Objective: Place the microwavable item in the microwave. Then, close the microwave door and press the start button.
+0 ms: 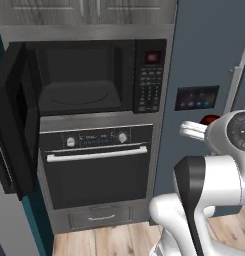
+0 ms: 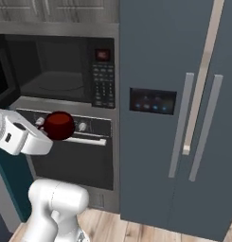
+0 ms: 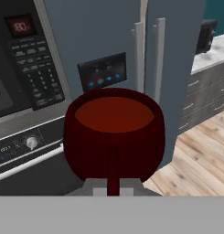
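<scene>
Hand view: jaws [image 3: 113, 189] clenched on the dark-red bowl [image 3: 114, 135], held up in mid-air. Beyond it, off to the left, oven [image 2: 75, 142] w/ steel handle; above that, microwave [image 1: 101, 75] w/ microwave door [image 1: 16, 120] swung wide open.

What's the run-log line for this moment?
hand: shut on bowl | bowl: in front of oven | microwave: door open, cavity bare | start: not pressed

Flat, even rendered light — soft-edged, slightly blurry throughout; no glare, faint shadows.
</scene>
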{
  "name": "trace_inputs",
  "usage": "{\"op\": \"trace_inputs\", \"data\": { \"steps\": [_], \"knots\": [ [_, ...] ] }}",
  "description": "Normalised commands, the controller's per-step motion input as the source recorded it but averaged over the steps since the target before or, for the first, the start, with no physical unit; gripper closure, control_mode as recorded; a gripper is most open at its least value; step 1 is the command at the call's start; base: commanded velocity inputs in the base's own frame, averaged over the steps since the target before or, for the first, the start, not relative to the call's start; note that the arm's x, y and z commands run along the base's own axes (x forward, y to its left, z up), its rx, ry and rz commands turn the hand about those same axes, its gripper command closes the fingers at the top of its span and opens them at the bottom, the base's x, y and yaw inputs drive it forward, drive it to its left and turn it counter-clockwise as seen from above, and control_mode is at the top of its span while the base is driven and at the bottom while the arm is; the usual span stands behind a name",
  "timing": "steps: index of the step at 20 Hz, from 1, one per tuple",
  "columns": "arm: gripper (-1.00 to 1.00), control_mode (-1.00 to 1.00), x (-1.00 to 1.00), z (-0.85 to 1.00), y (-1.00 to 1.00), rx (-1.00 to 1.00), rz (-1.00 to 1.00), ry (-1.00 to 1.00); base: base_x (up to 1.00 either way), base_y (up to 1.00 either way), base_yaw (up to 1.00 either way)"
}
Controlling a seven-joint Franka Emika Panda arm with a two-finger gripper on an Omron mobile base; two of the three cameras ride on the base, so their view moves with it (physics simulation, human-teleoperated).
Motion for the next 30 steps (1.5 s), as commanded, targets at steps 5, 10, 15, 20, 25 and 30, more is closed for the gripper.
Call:
{"op": "trace_inputs", "data": {
  "steps": [5,10,15,20,25,30],
  "knots": [
    [1.0,1.0,0.0,0.0,0.0,0.0,0.0,0.0,0.03,0.43,0.03],
    [1.0,1.0,0.0,0.0,0.0,0.0,0.0,0.0,0.0,0.39,0.03],
    [1.0,1.0,0.0,0.0,0.0,0.0,0.0,0.0,0.0,0.42,0.03],
    [1.0,1.0,0.0,0.0,0.0,0.0,0.0,0.0,0.0,0.32,0.03],
    [1.0,1.0,0.0,0.0,0.0,0.0,0.0,0.0,0.14,0.2,0.0],
    [1.0,1.0,0.0,0.0,0.0,0.0,0.0,0.0,0.09,0.0,0.0]
  ]
}}
